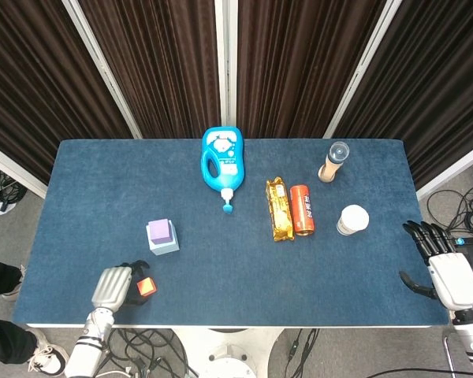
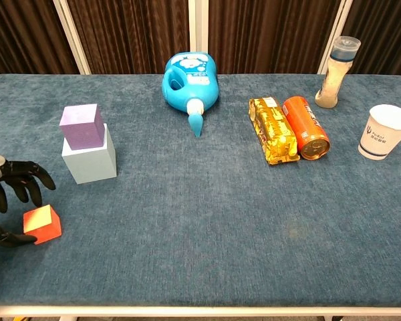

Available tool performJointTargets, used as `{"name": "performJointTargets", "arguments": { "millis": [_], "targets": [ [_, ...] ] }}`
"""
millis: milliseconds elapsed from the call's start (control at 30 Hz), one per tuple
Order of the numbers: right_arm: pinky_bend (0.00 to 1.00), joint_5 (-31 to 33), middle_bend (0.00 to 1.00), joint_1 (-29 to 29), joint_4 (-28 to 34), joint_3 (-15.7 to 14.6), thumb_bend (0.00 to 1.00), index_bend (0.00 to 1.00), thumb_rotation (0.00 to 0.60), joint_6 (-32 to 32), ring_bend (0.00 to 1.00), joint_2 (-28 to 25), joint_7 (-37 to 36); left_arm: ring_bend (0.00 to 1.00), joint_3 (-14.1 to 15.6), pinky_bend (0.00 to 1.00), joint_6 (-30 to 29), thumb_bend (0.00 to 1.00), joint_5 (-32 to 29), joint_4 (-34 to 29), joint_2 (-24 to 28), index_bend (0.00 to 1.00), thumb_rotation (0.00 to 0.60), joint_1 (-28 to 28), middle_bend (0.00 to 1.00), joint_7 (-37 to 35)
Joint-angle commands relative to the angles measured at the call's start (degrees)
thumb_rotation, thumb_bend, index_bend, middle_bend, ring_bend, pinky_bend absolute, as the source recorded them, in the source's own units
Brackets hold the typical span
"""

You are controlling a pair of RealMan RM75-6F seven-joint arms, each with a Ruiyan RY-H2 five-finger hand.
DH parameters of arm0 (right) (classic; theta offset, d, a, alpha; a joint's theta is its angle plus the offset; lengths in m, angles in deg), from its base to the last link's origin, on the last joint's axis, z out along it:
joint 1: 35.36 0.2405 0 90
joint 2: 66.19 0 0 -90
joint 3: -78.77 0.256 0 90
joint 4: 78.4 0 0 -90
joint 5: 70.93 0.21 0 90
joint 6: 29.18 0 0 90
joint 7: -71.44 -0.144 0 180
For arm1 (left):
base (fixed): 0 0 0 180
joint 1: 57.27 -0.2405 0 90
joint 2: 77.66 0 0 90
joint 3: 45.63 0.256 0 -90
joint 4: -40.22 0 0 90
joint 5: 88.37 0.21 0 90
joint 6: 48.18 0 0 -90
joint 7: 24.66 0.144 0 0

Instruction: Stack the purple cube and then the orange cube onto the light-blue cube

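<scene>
The purple cube (image 2: 83,125) was already seated on the light-blue cube (image 2: 90,160), while the orange cube (image 2: 42,224) lay on the surface (image 2: 207,221) near its front left edge. The left hand (image 2: 10,200) was placed around the orange cube, its fingers (image 2: 28,179) spread at the far left side and the thumb low at the near side; whether a grip had been closed could not be told. The right hand (image 1: 444,272) was held apart at the far right, fingers open and empty.

A slip was judged likely if the cube were pinched only at a corner, and the stack just beside could be knocked by the knuckles during the lift. The blue detergent bottle (image 2: 189,83), snack packet (image 2: 273,130), orange can (image 2: 305,127), paper cup (image 2: 385,132) and spice shaker (image 2: 336,63) stood well apart, so nothing was seen blocking the short path.
</scene>
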Motion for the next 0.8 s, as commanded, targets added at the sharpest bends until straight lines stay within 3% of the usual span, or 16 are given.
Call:
{"name": "performJointTargets", "arguments": {
  "millis": [33, 800],
  "targets": [
    [0.00, 0.06, 0.07, 0.03, 0.02, 0.03, 0.20, 0.03, 0.600, 0.06, 0.00, -0.01, -0.01, 0.41, -0.18, 0.49, 0.12, 0.12, -0.28, 0.46, -0.50, 0.39, 0.600, 0.00, 0.55, 0.08],
    [0.00, 0.55, 0.07, 0.20, 0.02, 0.25, 0.20, 0.03, 0.600, 0.48, 0.00, -0.12, -0.30, 0.48, -1.20, 0.56, -1.10, 0.18, 0.07, 3.65, -3.91, 0.45, 0.600, -0.26, 0.62, 1.02]
  ]
}}
